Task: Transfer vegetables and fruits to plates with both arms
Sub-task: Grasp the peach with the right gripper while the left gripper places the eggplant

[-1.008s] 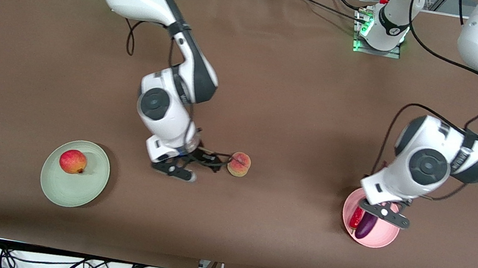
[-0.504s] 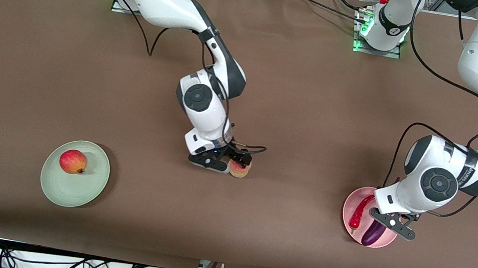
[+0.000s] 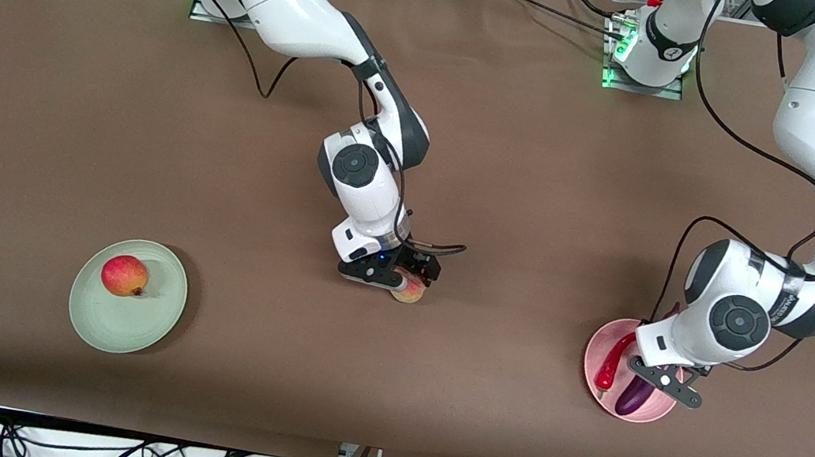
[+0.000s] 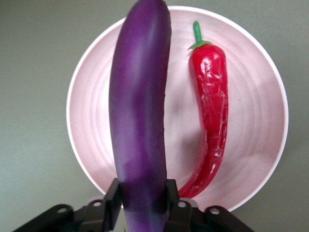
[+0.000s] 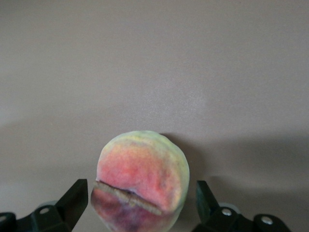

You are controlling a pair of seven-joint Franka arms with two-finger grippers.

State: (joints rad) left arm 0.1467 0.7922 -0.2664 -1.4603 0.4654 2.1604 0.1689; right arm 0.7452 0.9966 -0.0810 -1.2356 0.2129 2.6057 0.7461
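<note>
Right gripper [image 3: 400, 282] was down over the peach [image 5: 140, 176] mid-table, jaws wide open. Its fingers [image 5: 72, 200] stood either side of the fruit with a clear gap on both, nothing held. The peach sat on the table between the jaws, about centred.

Left gripper [image 4: 142, 205] was over the pink plate [image 4: 251, 121], jaws closed snug on the eggplant [image 4: 140, 106] near one end. The rest of it stuck out from the jaws across the plate. The chili [image 4: 210, 111] lay on the plate just beside it. Couldn't tell if the eggplant's free end touched the plate.

The apple [image 3: 124, 276] was on the green plate [image 3: 155, 321], toward the right arm's end.

My read for the peach grab: keep the jaws centred, else one finger would nudge it and it'd roll. Close at the widest girth, light force, then lift straight. Left should lower before letting go and keep the eggplant off the chili.
</note>
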